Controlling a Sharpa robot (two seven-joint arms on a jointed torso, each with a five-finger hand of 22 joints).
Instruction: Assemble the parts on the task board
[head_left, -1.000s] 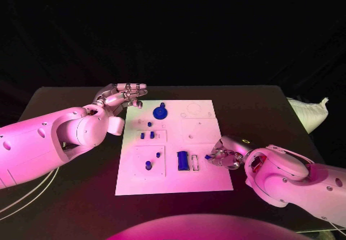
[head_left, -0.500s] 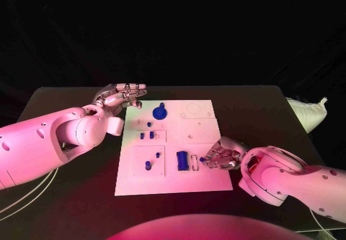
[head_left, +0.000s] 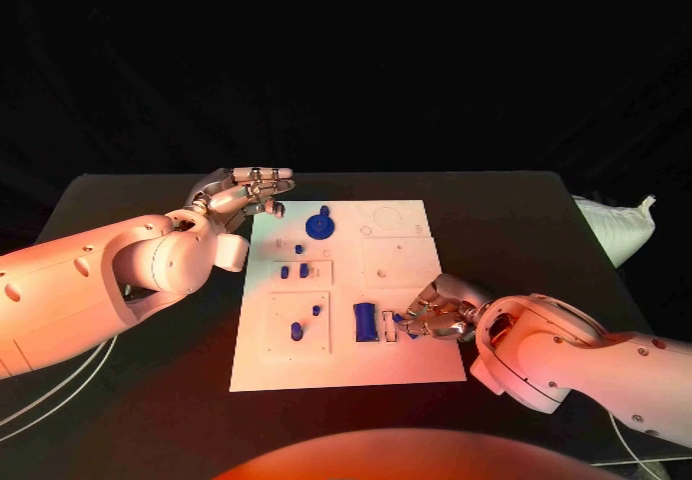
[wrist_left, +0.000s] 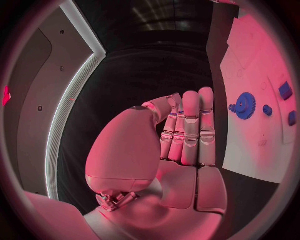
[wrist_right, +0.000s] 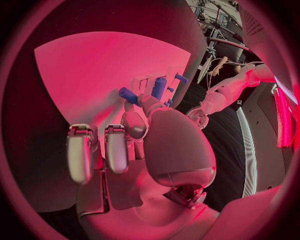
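Head view: right hand (head_left: 440, 312) low over task board (head_left: 346, 370), near its right edge, fingers pinching small blue peg (wrist_right: 127, 95) just beside tall blue block (head_left: 366, 321) and empty slot (head_left: 389, 323). Left hand (head_left: 242, 190) off board's far left corner, fingers straight, pressed together, holding nothing. Risk, probably: peg tilted in pinch, jamming at slot rim or slipping free; knuckles nudging blue block.

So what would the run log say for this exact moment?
right robot hand: pinching small blue part over task board | left robot hand: empty, at board's far corner
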